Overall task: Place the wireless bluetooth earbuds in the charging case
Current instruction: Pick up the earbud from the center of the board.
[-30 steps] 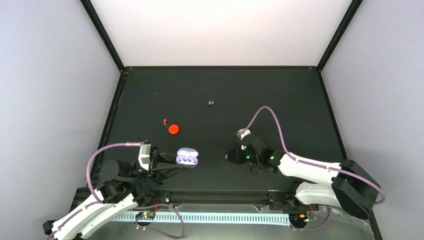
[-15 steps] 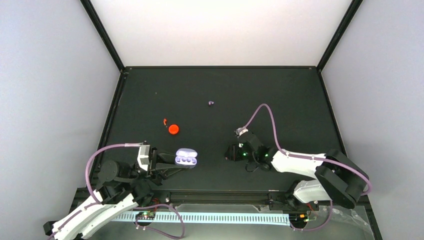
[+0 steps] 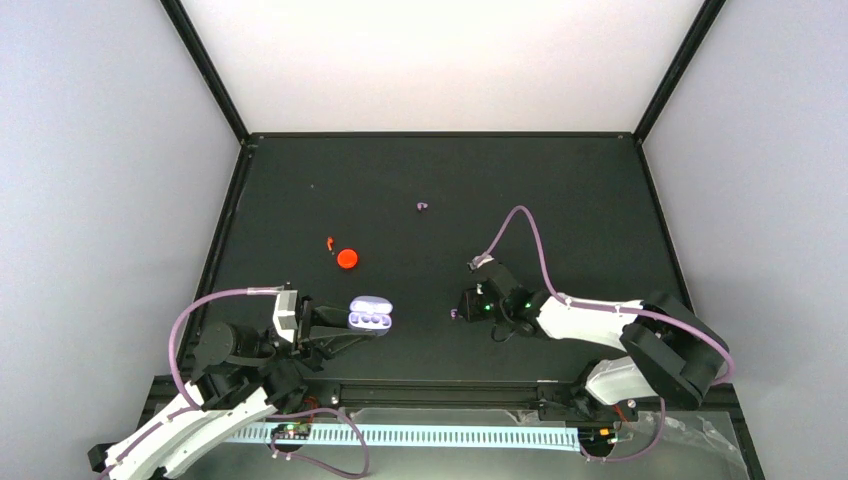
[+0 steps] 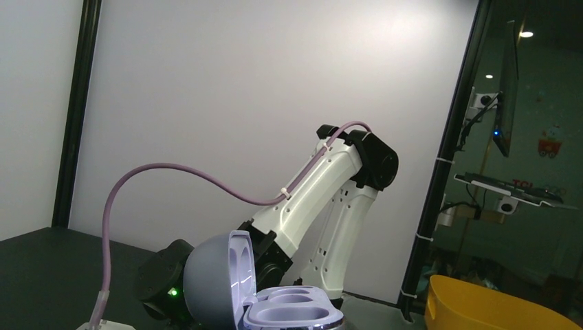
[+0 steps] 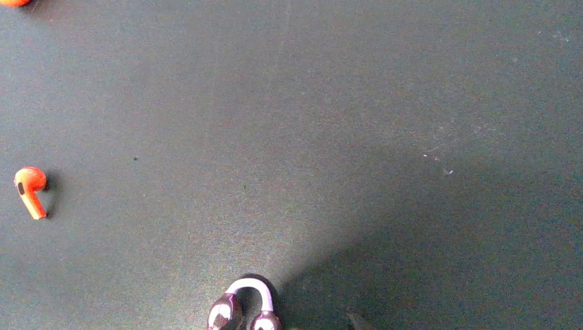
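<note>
So the lavender earbud (image 5: 244, 306) is found lying on the tabletop (image 3: 560, 200), well off to the right of the charging case (image 3: 372, 314), just at the tip of the right pincer (image 3: 462, 306). How wide that pincer stands, or whether the bud is pinched at all, can't be told. The case is held lid-open, sockets looking empty, clamped in the left pincer (image 3: 340, 325). Pickup step, it'd be guessed. Next a firm pinch is needed, then the bud has to be carried over to the case and lined up with a socket. A second lavender earbud (image 3: 422, 207) is seen far beyond the case, and a red-orange earbud (image 3: 329, 242) and red-orange case (image 3: 347, 258) nearer behind it.
</note>
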You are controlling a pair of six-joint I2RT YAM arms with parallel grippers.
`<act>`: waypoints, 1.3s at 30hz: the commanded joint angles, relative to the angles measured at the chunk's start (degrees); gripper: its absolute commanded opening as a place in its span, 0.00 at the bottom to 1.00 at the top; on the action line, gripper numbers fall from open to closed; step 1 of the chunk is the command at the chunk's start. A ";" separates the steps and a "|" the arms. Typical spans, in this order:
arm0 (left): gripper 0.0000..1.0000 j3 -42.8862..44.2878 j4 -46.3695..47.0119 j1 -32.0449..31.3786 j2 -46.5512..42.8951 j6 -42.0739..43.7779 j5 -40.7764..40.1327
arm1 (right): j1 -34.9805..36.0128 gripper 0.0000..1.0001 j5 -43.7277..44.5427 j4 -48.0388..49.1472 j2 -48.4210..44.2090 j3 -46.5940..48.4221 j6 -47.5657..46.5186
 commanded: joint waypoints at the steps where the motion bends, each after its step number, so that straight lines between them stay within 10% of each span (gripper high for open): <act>1: 0.02 0.06 0.42 -0.31 -0.06 -0.02 -0.57 | -0.32 0.36 1.22 -1.06 0.41 1.29 -1.09; 39: 0.02 -0.38 -1.13 -0.31 -1.32 -0.12 -1.07 | -0.28 0.25 1.51 -9.57 5.94 9.48 -1.84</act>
